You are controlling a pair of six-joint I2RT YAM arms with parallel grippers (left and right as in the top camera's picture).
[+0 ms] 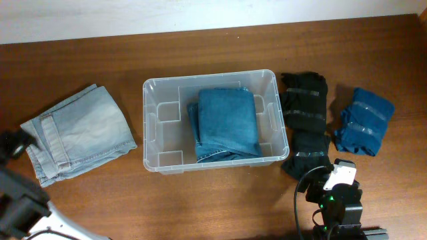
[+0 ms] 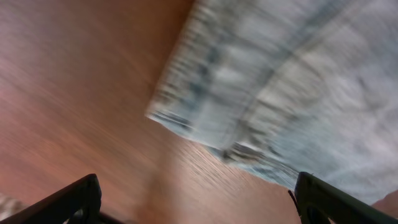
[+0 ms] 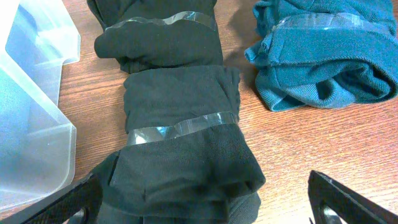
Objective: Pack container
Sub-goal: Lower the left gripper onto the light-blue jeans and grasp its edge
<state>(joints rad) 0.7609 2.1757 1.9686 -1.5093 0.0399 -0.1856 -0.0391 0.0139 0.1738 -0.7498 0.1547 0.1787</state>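
The clear plastic container (image 1: 160, 127) stands mid-table with folded dark blue jeans (image 1: 225, 123) inside, toward its right side. Folded light blue jeans (image 1: 80, 130) lie to its left, and show blurred in the left wrist view (image 2: 298, 87). A black taped garment (image 1: 305, 120) lies right of the container, and in the right wrist view (image 3: 177, 124). A teal taped garment (image 1: 363, 120) lies further right, also in the right wrist view (image 3: 329, 56). My left gripper (image 2: 199, 202) is open over bare wood near the light jeans. My right gripper (image 3: 208, 205) is open above the black garment's near end.
The container's corner (image 3: 31, 124) shows at the left of the right wrist view. The right arm's gripper end shows at the front right. The left arm (image 1: 20, 193) is at the front left corner. A white wall edge runs along the table's back.
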